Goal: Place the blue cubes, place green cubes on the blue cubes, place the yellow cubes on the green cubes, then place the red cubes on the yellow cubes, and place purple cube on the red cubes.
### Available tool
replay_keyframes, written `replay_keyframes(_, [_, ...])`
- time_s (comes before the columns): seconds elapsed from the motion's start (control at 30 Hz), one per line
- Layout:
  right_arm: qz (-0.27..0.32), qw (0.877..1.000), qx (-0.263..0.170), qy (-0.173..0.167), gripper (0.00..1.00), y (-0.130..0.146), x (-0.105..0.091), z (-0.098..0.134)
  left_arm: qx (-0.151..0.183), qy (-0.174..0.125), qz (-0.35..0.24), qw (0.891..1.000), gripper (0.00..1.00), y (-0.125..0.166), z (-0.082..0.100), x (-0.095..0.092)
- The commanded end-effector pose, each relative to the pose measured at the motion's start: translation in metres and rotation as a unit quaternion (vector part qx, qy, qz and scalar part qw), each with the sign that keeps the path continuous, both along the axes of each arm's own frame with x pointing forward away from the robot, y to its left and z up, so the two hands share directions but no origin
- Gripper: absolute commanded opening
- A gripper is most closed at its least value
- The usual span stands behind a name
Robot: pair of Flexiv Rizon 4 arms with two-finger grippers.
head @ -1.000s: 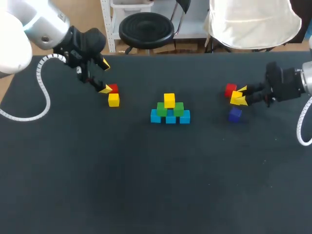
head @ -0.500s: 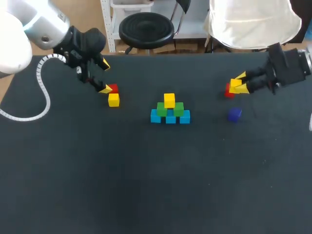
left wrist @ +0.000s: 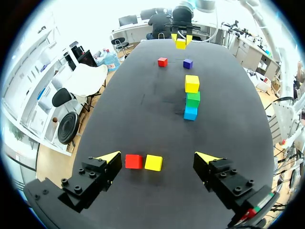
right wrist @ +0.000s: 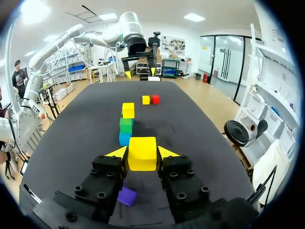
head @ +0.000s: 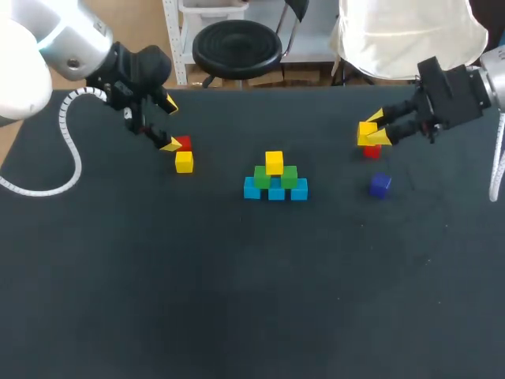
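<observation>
Right gripper (right wrist: 142, 151): clamped on the held yellow cube (head: 366, 131), a finger on each side, lifted off the table to the right of the stack and farther back.
Left gripper (head: 170, 124): fingers spread wide, gripping nothing, well left of the stack.
Loose pair: left red cube (left wrist: 134, 161) and left yellow cube (left wrist: 153, 162) touch side by side, left of the stack, between the left fingers in the wrist view.
Stack (head: 275, 178): three blue cubes (head: 252, 188) in a row, two green cubes (head: 263, 176) on them, top yellow cube (head: 274, 162) above.
Right red cube (head: 372, 151): right of the stack, on the table (head: 237, 300).
Purple cube (head: 380, 185): right of the stack, nearer than that red cube.
</observation>
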State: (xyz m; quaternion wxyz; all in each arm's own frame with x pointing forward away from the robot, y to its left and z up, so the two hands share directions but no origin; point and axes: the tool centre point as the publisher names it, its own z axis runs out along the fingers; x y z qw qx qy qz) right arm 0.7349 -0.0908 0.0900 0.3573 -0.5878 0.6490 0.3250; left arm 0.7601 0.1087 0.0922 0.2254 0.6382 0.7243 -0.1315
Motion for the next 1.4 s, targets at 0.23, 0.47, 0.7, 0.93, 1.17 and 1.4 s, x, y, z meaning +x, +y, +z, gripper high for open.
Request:
replay_keyframes(0.23, [0.001,1.0,0.0,0.001,0.0,0.0,0.001,0.0,-0.002,-0.001,-0.002,1.0,1.0,0.001,-0.001,0.0])
replay_keyframes(0.47, [0.034,0.999,0.017,0.01,0.0,0.052,-0.015,0.001,-0.002,-0.001,-0.002,1.0,1.0,0.001,-0.001,0.0])
replay_keyframes(0.7, [0.029,0.999,0.018,0.02,0.0,0.079,-0.029,0.003,-0.002,-0.001,-0.002,1.0,1.0,0.001,-0.001,0.0])
replay_keyframes(0.93, [0.044,0.999,-0.002,0.031,0.0,0.094,-0.034,0.005,-0.002,-0.001,-0.002,1.0,1.0,0.001,-0.001,0.0])
replay_keyframes(1.17, [0.044,0.999,-0.002,0.031,0.0,0.094,-0.034,0.005,-0.002,-0.001,-0.002,1.0,1.0,0.001,-0.001,0.0])
replay_keyframes(1.4, [0.044,0.999,-0.002,0.031,0.0,0.094,-0.034,0.005,-0.002,-0.001,-0.002,1.0,1.0,0.001,-0.001,0.0])
